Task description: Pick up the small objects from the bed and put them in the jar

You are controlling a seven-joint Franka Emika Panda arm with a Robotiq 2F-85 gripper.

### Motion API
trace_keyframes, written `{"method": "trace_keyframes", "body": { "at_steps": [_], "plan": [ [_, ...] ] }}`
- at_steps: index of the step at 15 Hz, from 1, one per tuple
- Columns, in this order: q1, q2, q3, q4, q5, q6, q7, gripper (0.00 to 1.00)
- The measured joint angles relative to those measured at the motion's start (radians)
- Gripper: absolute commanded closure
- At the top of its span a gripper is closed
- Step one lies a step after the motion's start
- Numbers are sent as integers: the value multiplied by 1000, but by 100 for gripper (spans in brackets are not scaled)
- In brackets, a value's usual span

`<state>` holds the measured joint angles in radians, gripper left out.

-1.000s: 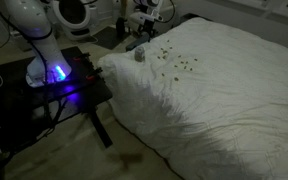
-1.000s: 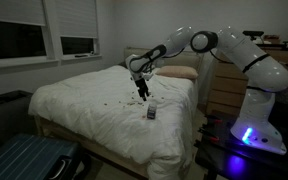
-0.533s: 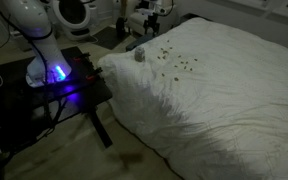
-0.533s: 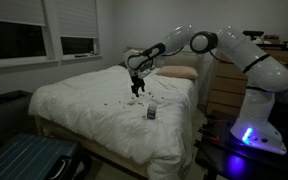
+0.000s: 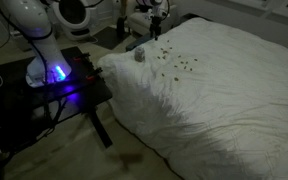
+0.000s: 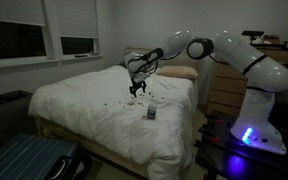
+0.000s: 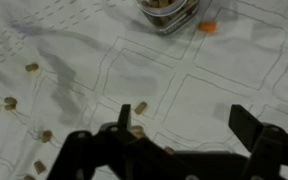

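Gripper, fingers spread wide and holding nothing, poised over the white-covered bed; small objects scattered on the cover just below the fingertips and to one side; jar standing upright on the cover beyond them.

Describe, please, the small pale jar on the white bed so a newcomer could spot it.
Find the large bed with the wrinkled white cover, then the scatter of tiny dark brownish bits near its edge by the black side table. The small squat, pale roundish jar sits at the table end of that scatter; it alone is a container, far bigger than any bit.
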<state>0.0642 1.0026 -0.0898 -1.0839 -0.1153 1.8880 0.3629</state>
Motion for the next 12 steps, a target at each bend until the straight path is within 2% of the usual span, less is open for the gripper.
{"method": "trace_keyframes", "body": {
  "at_steps": [8,12],
  "plan": [
    [-18,126,-45,158,26,-4,182,0],
    [-39,203,-64,253,26,-32,198,0]
  ]
}}
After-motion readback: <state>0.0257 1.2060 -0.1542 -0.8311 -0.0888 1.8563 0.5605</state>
